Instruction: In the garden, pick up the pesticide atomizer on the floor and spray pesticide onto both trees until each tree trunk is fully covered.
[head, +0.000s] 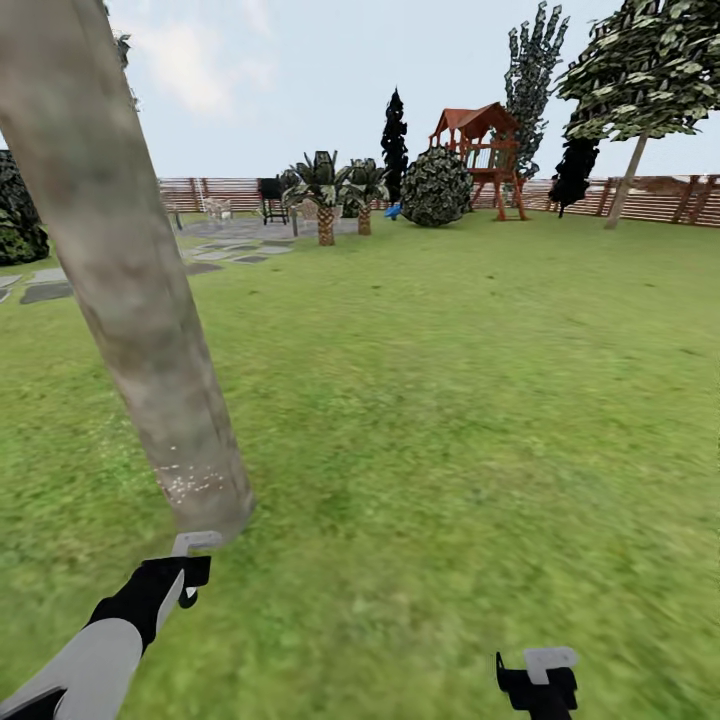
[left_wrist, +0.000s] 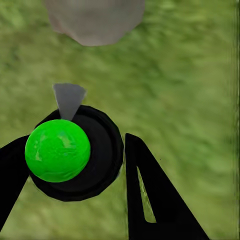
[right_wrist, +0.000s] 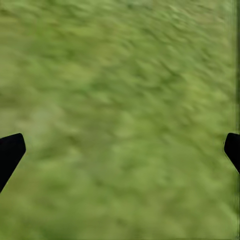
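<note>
Grass lawn runs back to a slatted fence in the head view, where a thick tree trunk leans at left, white pesticide specks near its base. Just below it the left pincer carries the atomizer.

From the left wrist, the left pincer is clenched around the atomizer, its grey nozzle facing the trunk.

From the right wrist, the right pincer is spread wide over grass.

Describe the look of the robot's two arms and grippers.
The left arm has a pale grey-white forearm shell ending in a black wrist. Both the left gripper and right gripper are black with a light grey plate on top. The fingers are black, tapering wedges with a slot.
</note>
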